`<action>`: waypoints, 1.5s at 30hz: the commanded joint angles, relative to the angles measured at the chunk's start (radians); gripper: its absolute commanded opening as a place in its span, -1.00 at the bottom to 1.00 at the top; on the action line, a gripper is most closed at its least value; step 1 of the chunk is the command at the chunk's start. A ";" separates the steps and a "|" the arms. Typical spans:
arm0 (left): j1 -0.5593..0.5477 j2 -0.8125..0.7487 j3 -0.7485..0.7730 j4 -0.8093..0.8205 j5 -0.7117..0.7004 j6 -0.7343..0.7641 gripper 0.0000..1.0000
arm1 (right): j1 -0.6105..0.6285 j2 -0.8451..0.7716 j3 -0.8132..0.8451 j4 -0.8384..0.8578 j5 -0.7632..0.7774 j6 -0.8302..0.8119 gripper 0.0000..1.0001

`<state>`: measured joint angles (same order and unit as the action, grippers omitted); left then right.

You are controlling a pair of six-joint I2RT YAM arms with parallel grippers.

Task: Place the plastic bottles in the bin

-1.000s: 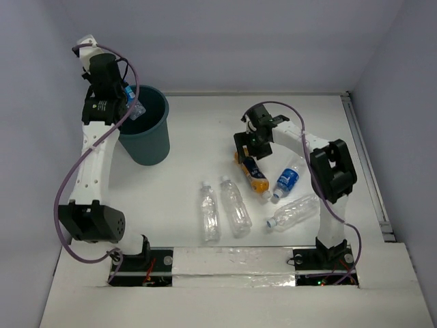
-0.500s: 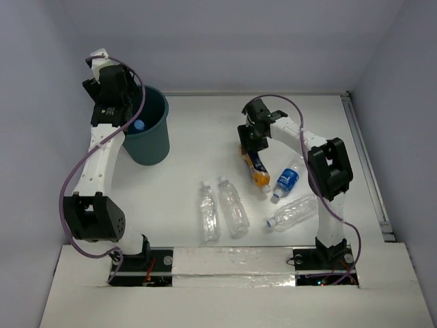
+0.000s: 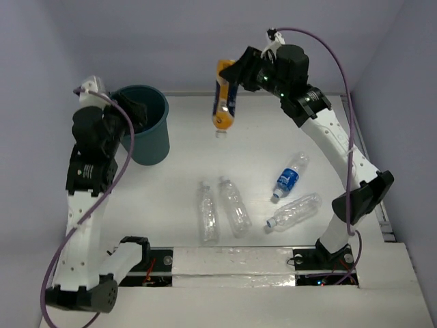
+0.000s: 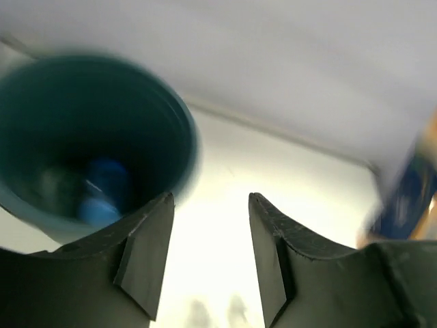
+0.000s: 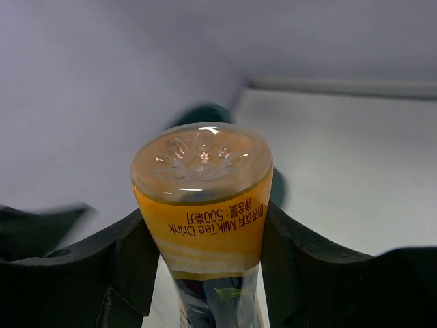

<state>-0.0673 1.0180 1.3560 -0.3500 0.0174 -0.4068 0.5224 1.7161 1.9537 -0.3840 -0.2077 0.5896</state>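
My right gripper (image 3: 237, 76) is shut on the orange bottle (image 3: 224, 102) and holds it high over the table's far middle, hanging cap down; its fingers (image 5: 119, 263) press both sides of that bottle (image 5: 205, 219). The dark teal bin (image 3: 147, 126) stands at the far left with a blue-labelled bottle (image 4: 101, 191) inside it. My left gripper (image 4: 210, 205) is open and empty, beside and above the bin (image 4: 89, 130). Two clear bottles (image 3: 209, 212) (image 3: 235, 206) lie near the front middle. A blue-labelled bottle (image 3: 289, 176) and another clear one (image 3: 295, 212) lie at the right.
Grey walls close in the table at the back and both sides. A raised rail (image 3: 365, 157) runs along the table's right edge. The arm bases sit on a taped strip (image 3: 232, 263) at the near edge.
My right gripper has lifted the orange bottle off the table and carried it up and left. My left gripper released its blue-labelled bottle into the bin and drew back from over the bin.
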 commanded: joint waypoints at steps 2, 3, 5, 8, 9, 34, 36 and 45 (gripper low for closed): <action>-0.074 -0.120 -0.194 -0.099 0.223 -0.131 -0.14 | 0.085 0.127 0.172 0.244 -0.004 0.321 0.01; -0.092 -0.172 -0.269 -0.110 0.234 -0.150 -0.18 | 0.115 0.158 0.263 0.257 0.045 0.375 0.02; -0.138 -0.214 -0.334 -0.133 0.246 -0.185 -0.23 | 0.143 0.269 0.373 0.246 0.096 0.427 0.04; -0.160 -0.283 -0.451 -0.164 0.272 -0.216 -0.27 | 0.185 0.422 0.578 0.221 0.201 0.525 0.07; -0.160 -0.295 -0.506 -0.175 0.277 -0.222 -0.27 | 0.185 0.453 0.612 0.224 0.221 0.565 0.07; -0.486 -0.164 -0.897 0.129 0.190 -0.429 0.88 | 0.352 0.660 0.722 0.073 0.725 0.515 0.20; -0.499 -0.147 -0.894 0.144 0.178 -0.426 0.89 | 0.352 0.668 0.723 0.068 0.731 0.521 0.23; -0.520 -0.093 -0.894 0.175 0.173 -0.420 0.94 | 0.352 0.682 0.741 0.036 0.806 0.575 0.28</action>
<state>-0.5804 0.9203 0.4641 -0.2184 0.2020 -0.8249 0.8654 2.4012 2.6423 -0.3531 0.5201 1.1305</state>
